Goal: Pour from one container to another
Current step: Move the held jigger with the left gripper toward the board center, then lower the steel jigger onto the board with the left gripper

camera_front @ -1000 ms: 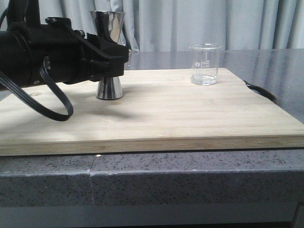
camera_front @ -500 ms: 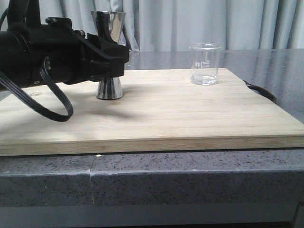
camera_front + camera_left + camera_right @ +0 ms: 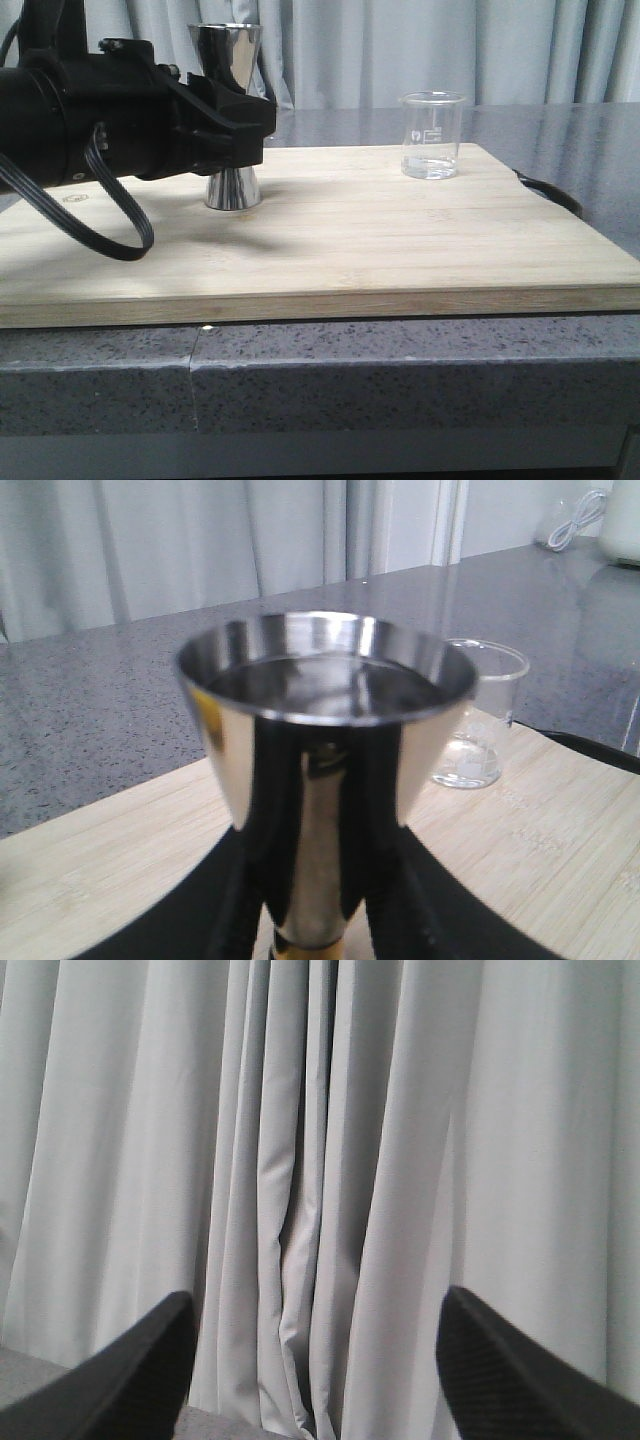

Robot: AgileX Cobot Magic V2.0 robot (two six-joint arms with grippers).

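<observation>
At the left of the front view, the black left gripper point(image 3: 240, 130) is reaching in from the side, its fingers opening around the narrow waist of the tall shiny stainless-steel hourglass-shaped jigger point(image 3: 229, 60). The jigger is standing upright, and whether its base is touching the pale bamboo cutting board point(image 3: 330, 250) or sitting just above it cannot be told. A black cable point(image 3: 95, 225) is looping down beneath the arm. In the left wrist view the jigger point(image 3: 325, 750) is filling the middle of the frame, with dark finger surfaces at both sides of its lower cone; its open upper cup is showing a dark reflective interior, and whether liquid is sitting in it cannot be told.

Further right, well apart from the jigger, the small clear glass beaker with faint white markings point(image 3: 432, 135) is standing upright near the far edge of the board, a shallow layer of clear liquid lying at its bottom. The board is resting on a grey speckled stone counter point(image 3: 400, 380).

The right gripper point(image 3: 315, 1360) is appearing only in its own wrist view, its two black fingers point(image 3: 110, 1380) spreading wide apart and holding nothing, facing pale grey pleated curtains point(image 3: 300, 1160).
</observation>
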